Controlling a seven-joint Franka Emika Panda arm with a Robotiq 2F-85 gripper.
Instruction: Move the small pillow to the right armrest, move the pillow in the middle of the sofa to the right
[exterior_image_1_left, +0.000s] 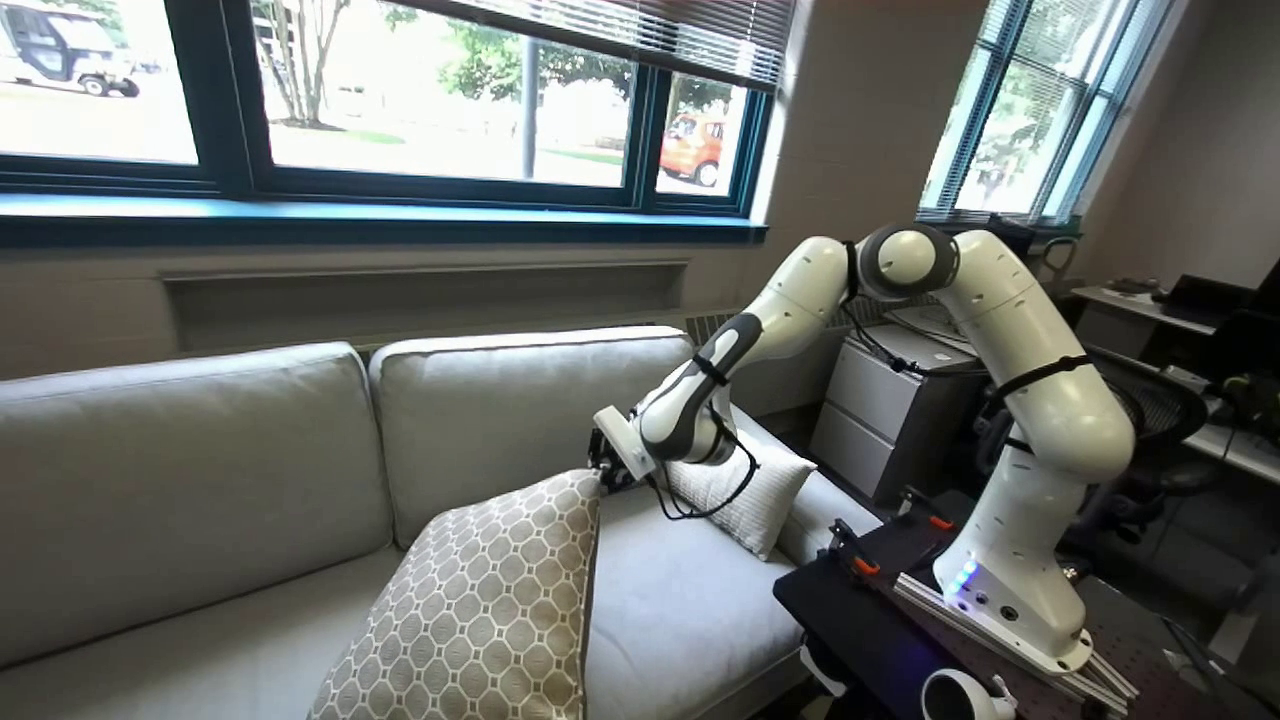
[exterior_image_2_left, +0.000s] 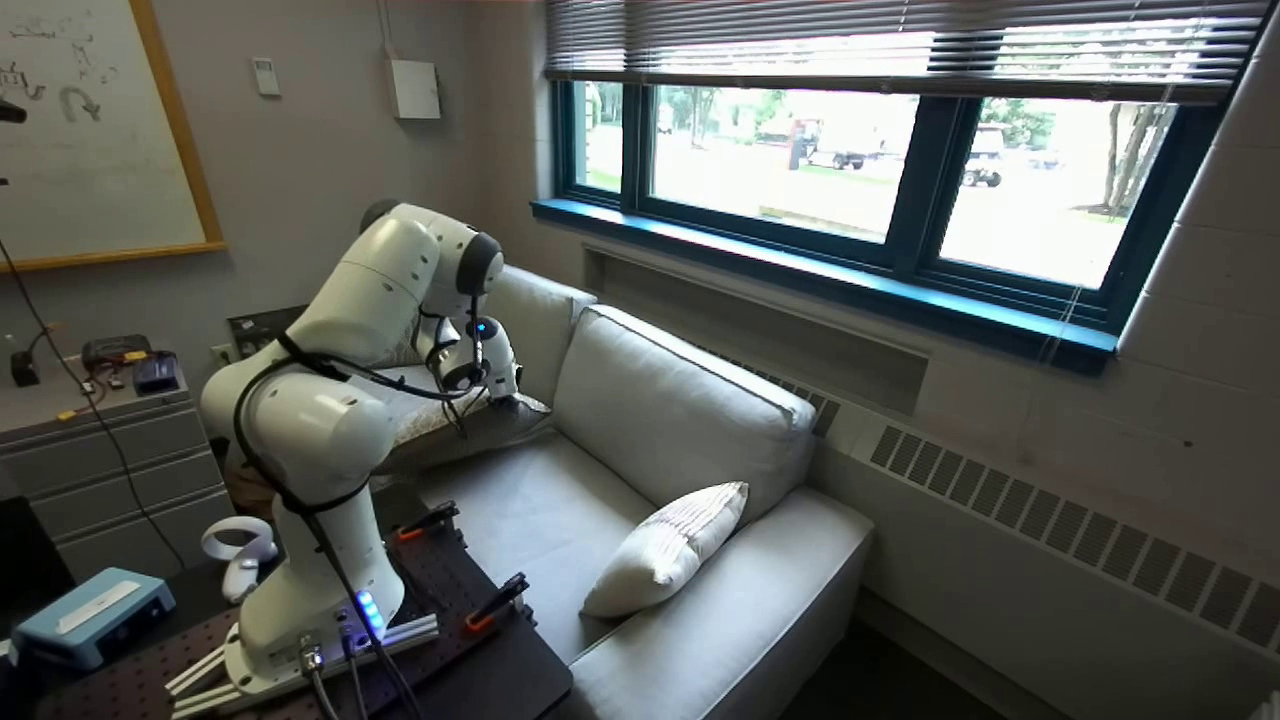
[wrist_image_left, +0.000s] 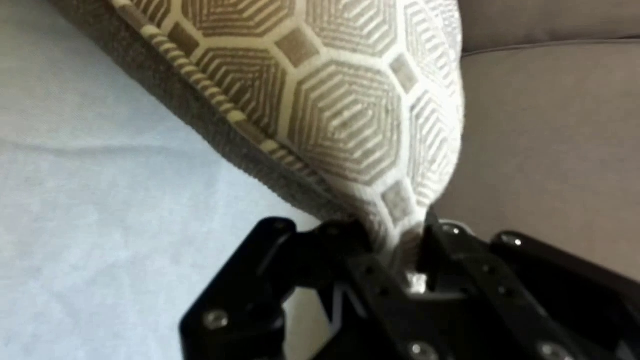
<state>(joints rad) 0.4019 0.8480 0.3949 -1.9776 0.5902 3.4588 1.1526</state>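
Note:
The large lattice-patterned pillow (exterior_image_1_left: 490, 600), the one in the middle of the sofa (exterior_image_1_left: 690, 610), stands tilted with one corner raised. My gripper (wrist_image_left: 395, 240) is shut on that corner, and the fabric bunches between the fingers in the wrist view. In an exterior view the arm hides much of this pillow (exterior_image_2_left: 480, 432); its lower part is cut off in an exterior view. The small white pillow (exterior_image_2_left: 668, 552) leans against the right armrest (exterior_image_2_left: 745, 615) at the sofa's end. My arm covers part of the small pillow (exterior_image_1_left: 775, 495) in an exterior view.
Two back cushions (exterior_image_1_left: 530, 420) rise behind the seat. The black robot table (exterior_image_2_left: 500, 650), with orange-tipped clamps (exterior_image_2_left: 497, 603) on its edge, stands close to the sofa's front. A controller (exterior_image_1_left: 955, 695) lies on it. Cables (exterior_image_1_left: 700, 510) hang loosely below the wrist.

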